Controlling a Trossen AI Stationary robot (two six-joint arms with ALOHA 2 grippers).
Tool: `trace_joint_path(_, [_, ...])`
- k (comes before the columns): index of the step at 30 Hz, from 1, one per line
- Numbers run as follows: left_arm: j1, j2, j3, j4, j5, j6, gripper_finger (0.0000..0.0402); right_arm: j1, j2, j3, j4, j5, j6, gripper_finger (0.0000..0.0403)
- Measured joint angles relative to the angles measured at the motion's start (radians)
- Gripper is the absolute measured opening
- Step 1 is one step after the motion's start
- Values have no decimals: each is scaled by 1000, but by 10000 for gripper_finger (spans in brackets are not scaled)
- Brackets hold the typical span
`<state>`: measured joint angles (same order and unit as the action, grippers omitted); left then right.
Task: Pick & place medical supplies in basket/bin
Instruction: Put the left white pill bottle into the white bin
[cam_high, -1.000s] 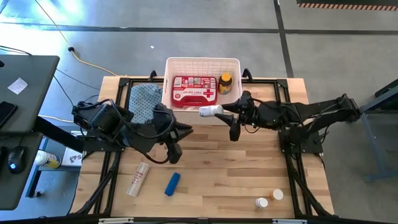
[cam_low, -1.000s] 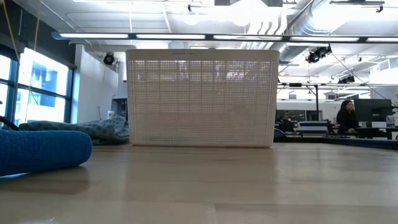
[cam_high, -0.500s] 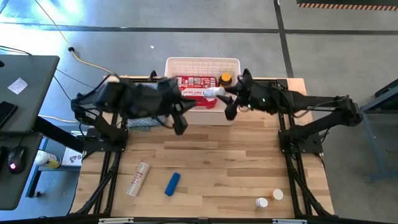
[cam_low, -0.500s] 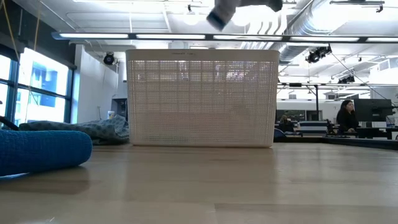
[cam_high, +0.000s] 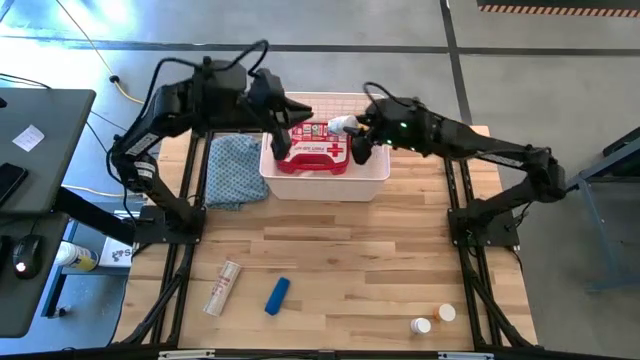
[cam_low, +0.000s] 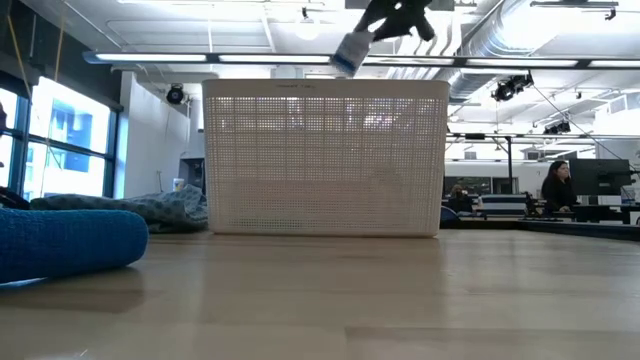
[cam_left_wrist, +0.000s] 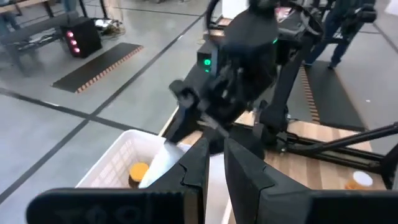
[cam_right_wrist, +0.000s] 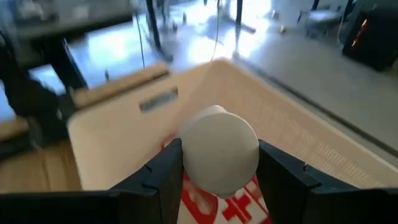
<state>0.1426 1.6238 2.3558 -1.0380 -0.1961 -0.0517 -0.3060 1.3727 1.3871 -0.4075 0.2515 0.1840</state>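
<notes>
Both grippers hovered over the white basket (cam_high: 325, 187).
Right gripper (cam_high: 352, 127) clamped a white tube (cam_high: 342, 125) above the red first-aid case (cam_high: 311, 146); left gripper (cam_high: 282, 128), at the case's 9 o'clock, had its fingers nearly together.

A red cross marks the red first-aid case (cam_high: 312, 150); its small lettering seems unreadable.

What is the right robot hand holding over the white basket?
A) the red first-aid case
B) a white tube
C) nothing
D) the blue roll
B. The right gripper is shut on a white tube above the basket, where the red first-aid case already lies.
</notes>
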Motion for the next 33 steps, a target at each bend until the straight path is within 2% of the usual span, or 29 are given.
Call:
trace_joint_path(6, [74, -4, -1, -15, 88, 33, 85, -49, 148, 187, -235, -29, -33, 164])
trace_joint_path(13, [91, -21, -1, -21, 110, 73, 85, -119, 287, 369, -520, -38, -35, 166])
trace_joint_path(21, [92, -62, 0, -43, 105, 75, 85, -181, 375, 384, -644, -98, -27, 166])
trace_joint_path(33, [93, -81, 0, -51, 113, 70, 85, -177, 497, 384, -662, -123, -27, 166])
